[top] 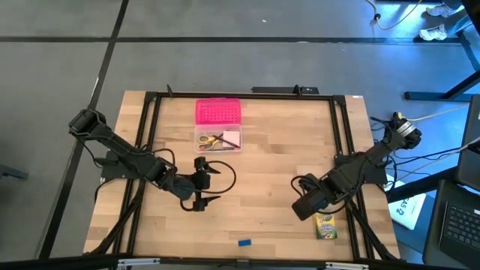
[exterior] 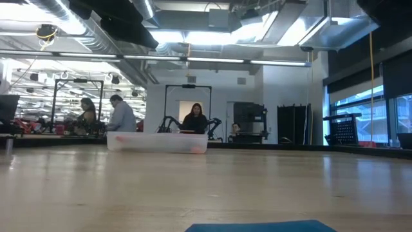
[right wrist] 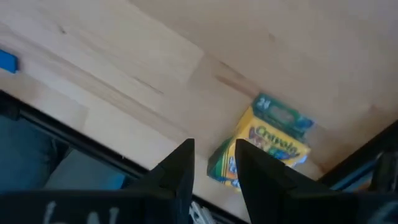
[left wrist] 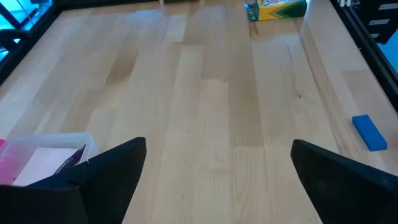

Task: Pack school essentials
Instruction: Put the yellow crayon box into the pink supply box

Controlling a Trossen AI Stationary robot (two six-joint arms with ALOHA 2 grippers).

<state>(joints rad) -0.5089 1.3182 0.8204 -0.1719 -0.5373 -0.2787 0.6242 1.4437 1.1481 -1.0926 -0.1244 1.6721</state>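
Nearest the front edge lies the tiny blue eraser, alone and well apart from both my grippers; it is so flat that a careless pinch could skid it off the table. A little farther in, by the right frame rail, sits the green-yellow crayon box, and my right gripper hangs just beside and above it, its fingers drawn near together with only a narrow gap and nothing between them. That gap looks too slim for the carton, so if I come down like this I judge I would only shove it against the rail or tip it; I need to widen first. Toward the middle, my left gripper hovers over bare wood with its fingers spread wide and empty. Farthest back stands the clear plastic box, its pink lid lying open behind it, already holding the yellow-handled scissors and the pink square notepad. My left arm is near it, and a loose swing could nudge the box or slap the lid. A dark pen or pencil I can make out in the box.
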